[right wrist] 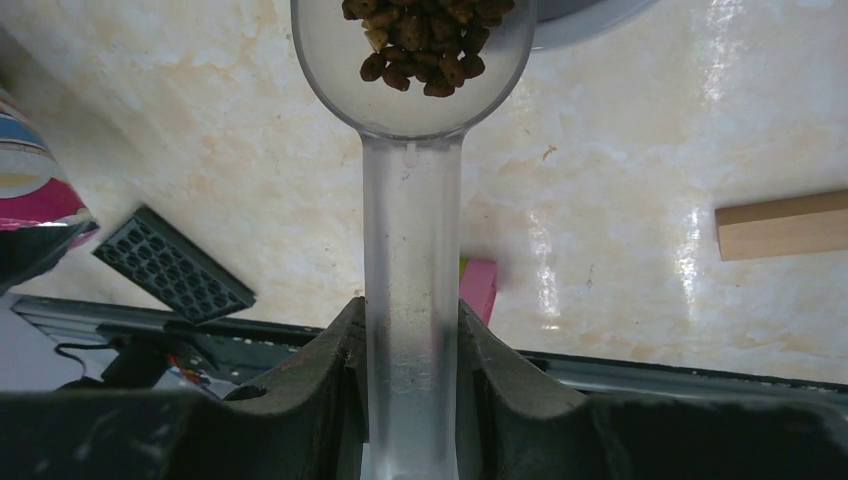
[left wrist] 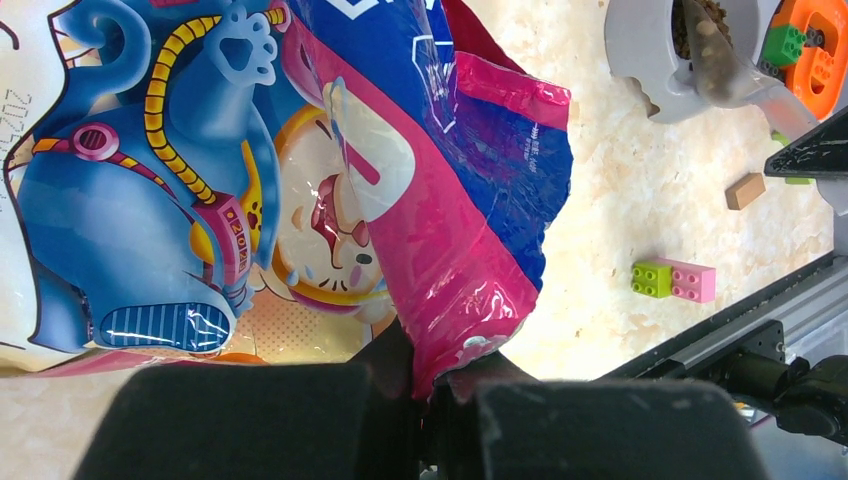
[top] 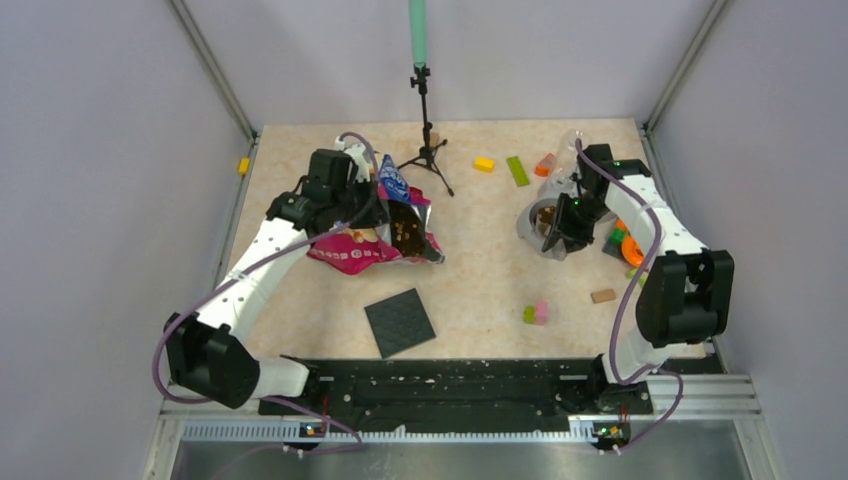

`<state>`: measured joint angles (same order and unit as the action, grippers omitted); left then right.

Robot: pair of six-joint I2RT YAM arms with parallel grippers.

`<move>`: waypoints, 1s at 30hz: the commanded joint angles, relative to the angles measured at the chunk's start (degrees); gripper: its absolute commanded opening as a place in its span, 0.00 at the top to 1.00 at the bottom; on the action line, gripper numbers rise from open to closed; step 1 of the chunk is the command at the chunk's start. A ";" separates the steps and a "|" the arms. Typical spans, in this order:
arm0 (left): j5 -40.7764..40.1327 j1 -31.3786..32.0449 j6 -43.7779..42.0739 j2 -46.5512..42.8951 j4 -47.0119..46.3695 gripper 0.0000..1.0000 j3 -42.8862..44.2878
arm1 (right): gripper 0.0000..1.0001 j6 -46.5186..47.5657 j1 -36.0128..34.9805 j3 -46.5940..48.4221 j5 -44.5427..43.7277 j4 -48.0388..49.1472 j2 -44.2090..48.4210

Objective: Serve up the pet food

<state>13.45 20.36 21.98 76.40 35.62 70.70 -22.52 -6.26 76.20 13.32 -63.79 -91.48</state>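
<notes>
**Scoop loaded at the bowl, bag pinched**

Right claw (right wrist: 412, 340): jaws partly closed, clamped on the handle of the clear plastic scoop (right wrist: 410, 230). Small dark brown kibble pellets (right wrist: 425, 40) sit in the scoop's cup, straight ahead of the fingertips at the handle's far end. Just past the cup is the rim of a round grey bowl (right wrist: 590, 12).

Left claw (left wrist: 425, 390): fully closed, pinching the pink edge of the glossy pink-and-blue cartoon-printed bag (left wrist: 300, 200), which spreads out ahead of it.

View diffs:
- Top camera only: brown kibble heap (top: 405, 232) in the bag's open mouth, just beside the left claw.
- Left wrist: only the bag's printed outside, with the bowl far ahead and to the right.
- Right wrist: black ribbed square mat (right wrist: 172, 265) left of the claw, light wooden block (right wrist: 780, 225) to its right.
</notes>
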 commanded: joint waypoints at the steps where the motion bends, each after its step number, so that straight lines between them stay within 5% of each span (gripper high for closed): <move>1: -2.98 -0.95 -1.41 -3.25 -4.59 1.00 0.57 | 1.00 -3.92 2.10 4.18 4.65 -1.97 -0.93; 30: -3.98 -1.04 0.15 -6.32 -5.62 1.00 -2.67 | 1.00 -15.03 6.04 7.52 17.57 -10.09 -1.00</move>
<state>11.03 20.08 21.78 73.69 34.11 67.81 -35.31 -1.04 82.96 28.38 -72.75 -95.00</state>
